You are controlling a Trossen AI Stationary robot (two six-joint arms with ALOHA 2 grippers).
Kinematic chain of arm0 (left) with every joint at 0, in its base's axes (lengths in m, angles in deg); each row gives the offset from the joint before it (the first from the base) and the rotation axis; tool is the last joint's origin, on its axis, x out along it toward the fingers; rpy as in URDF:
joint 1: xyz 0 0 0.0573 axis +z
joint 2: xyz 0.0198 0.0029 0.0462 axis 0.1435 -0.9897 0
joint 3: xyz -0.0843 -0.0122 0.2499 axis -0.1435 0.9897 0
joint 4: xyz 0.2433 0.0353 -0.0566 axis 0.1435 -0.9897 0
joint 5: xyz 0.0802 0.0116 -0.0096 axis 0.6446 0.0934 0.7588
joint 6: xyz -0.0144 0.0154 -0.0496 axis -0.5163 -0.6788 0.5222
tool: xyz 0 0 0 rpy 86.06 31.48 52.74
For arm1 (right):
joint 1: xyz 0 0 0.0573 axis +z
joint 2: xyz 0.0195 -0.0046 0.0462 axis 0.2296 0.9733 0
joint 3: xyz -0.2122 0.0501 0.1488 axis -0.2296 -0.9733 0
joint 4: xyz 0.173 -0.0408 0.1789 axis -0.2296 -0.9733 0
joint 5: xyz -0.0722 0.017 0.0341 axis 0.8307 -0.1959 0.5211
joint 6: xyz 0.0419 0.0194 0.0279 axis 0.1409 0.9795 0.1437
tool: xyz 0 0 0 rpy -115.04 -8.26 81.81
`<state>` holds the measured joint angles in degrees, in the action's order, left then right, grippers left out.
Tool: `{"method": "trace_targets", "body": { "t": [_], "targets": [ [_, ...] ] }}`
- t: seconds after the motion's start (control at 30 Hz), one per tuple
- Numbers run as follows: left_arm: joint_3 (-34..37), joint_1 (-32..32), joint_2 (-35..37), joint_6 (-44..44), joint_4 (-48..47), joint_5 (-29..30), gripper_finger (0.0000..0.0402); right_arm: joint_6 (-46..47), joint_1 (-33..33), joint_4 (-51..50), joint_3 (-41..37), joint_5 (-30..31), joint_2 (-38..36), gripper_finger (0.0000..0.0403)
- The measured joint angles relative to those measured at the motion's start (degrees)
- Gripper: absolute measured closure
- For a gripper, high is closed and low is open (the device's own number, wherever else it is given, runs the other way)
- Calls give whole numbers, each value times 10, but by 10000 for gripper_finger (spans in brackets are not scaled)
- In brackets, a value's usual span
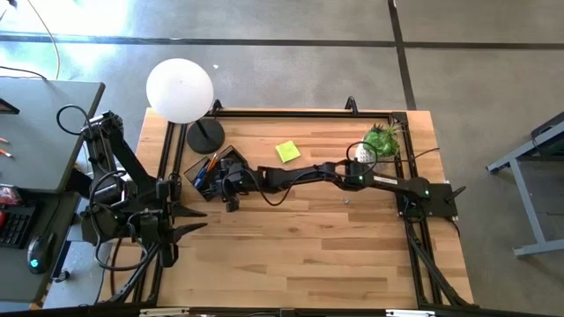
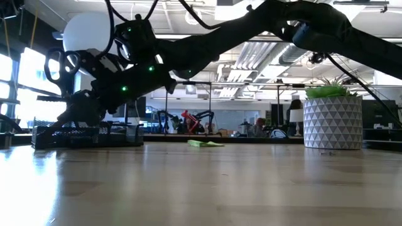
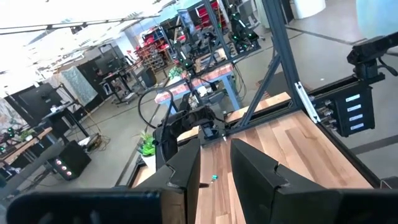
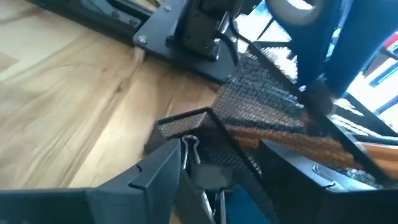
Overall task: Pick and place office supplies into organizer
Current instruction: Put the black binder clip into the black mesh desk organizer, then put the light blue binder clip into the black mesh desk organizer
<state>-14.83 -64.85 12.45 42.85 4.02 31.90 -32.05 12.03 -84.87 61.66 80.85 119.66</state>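
- Your right gripper (image 1: pixel 231 180) is stretched across the table to the organizer (image 1: pixel 204 167), hanging right over its near corner. In the right wrist view its fingers stand apart, with a binder clip (image 4: pixel 198 167) between them over a mesh compartment. You can't tell from here whether the pads touch the clip, so treat it as possibly free.
- The one relation that matters: the clip lies directly under the claw, inside or just at the mesh wall (image 4: pixel 186 124), so any next move is straight up, not sideways.
- Your left gripper (image 1: pixel 189 220) waits at the table's left edge, fingers a narrow gap apart, holding nothing.
- The organizer is black wire mesh, stiff and angular. Orange pencils (image 4: pixel 292 140) lie along its back compartment, long axis along the tray.
- The sticky pad (image 1: pixel 287 151) is the item left out, flat on the wood, between the organizer and the plant (image 1: pixel 381 141). The right arm is nearer it.
- The pad is thin paper, so expect a low edge pinch.
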Motion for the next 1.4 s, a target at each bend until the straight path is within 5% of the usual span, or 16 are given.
{"method": "trace_targets", "body": {
  "t": [0.23, 0.6, 0.83, 1.07, 1.4],
  "targets": [
    [0, 0, 0, 1, -1, -3, 323, -2, 23, -90, 9, 55, -33, 182],
    [0, 0, -1, 21, -2, -7, 323, 109, 58, -599, 27, 130, -135, 200],
    [0, 0, -1, 31, -2, -7, 323, 212, 50, -790, -6, 142, -188, 214],
    [0, 0, -1, 42, -6, -7, 323, 289, 50, -810, -229, 158, -327, 226],
    [0, 0, -1, 45, -4, -7, 323, 426, 70, -565, -659, 106, -646, 242]
  ]
}}
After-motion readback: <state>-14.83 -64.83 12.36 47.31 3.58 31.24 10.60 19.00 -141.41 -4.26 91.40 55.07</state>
